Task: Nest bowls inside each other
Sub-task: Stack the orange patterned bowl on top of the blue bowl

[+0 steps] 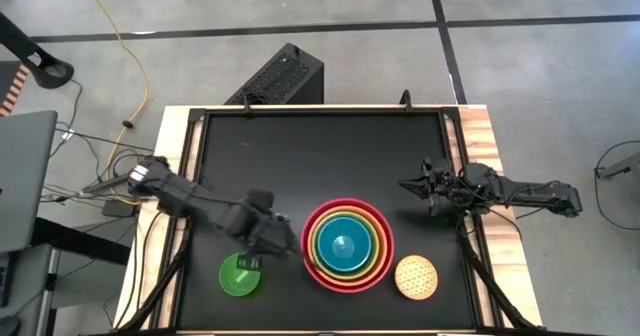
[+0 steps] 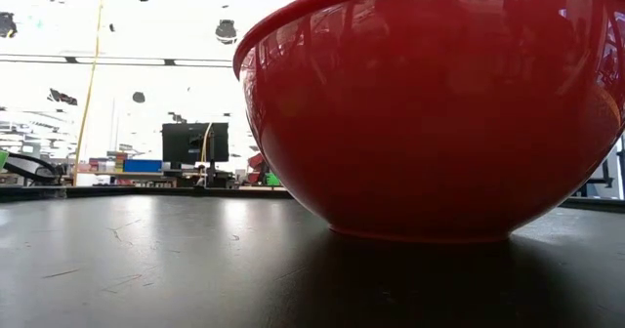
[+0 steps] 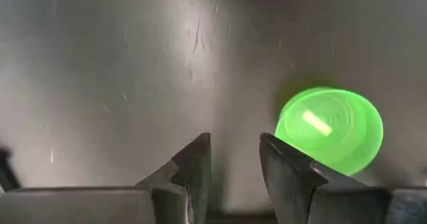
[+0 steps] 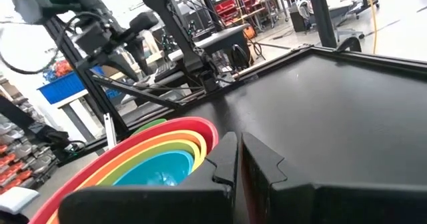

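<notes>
Left gripper (image 1: 262, 234) hovers beside the small green bowl (image 1: 240, 274), fingers part open w/ nothing between. I should lower over its rim, centred, before I close. Nested stack (image 1: 347, 244) is right of it, tan bowl (image 1: 415, 277) further right. Right gripper (image 1: 428, 186) waits closed, far-right.

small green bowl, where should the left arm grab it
Grip the small green bowl by its thin rim, coming straight down from above: it sits upright and open, apart from the nested stack. The left gripper, jaws open, hovers beside it; one jaw should go inside, one outside.
</notes>
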